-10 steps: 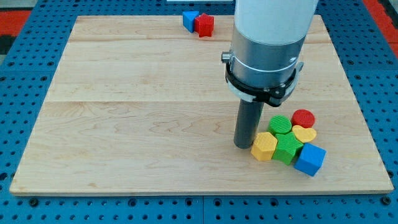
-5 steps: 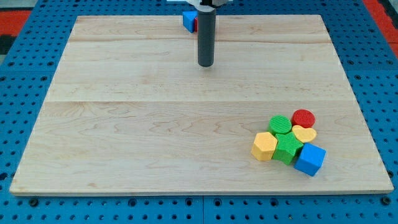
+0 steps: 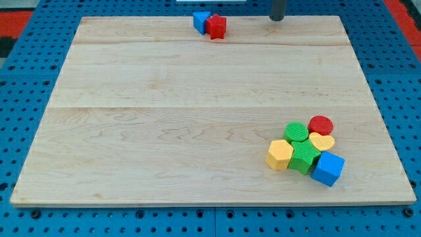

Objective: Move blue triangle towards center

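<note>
The blue triangle (image 3: 200, 21) lies at the view's top edge of the wooden board (image 3: 164, 118), touching a red block (image 3: 216, 26) on its right. My tip (image 3: 277, 20) is at the view's top, right of both blocks, about a hand's width from the red block and apart from it. Only the rod's lower end shows.
A cluster sits at the view's bottom right: a red cylinder (image 3: 321, 124), a green cylinder (image 3: 297, 131), a yellow heart (image 3: 321, 141), a yellow hexagon (image 3: 279, 155), a green block (image 3: 304, 157) and a blue cube (image 3: 327, 169).
My tip moved from beside the bottom-right cluster up to near the blue and red pair, then to the top right of them. No block has moved.
</note>
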